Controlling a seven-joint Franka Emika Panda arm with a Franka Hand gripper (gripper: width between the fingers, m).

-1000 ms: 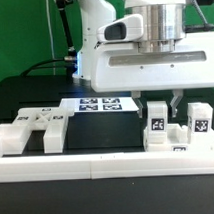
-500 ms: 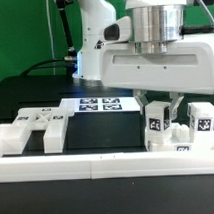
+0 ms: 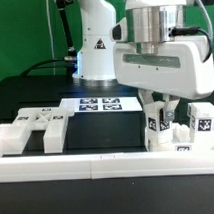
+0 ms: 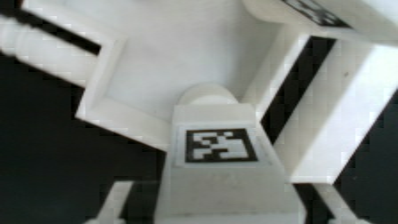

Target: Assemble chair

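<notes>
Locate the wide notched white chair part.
In the exterior view, the wide notched white plastic chair part lies at the view's left, behind the long white front rail and left of the thin white marker board.

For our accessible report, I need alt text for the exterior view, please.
The robot's tool is shut on a small upright tagged chair part by the front rail; a similar part stands at the exterior view's right, notched parts at its left.

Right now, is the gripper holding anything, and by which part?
The gripper is shut on the upright tagged chair piece, pinching its upper end from both sides. Whether the piece is lifted cannot be told.
</notes>
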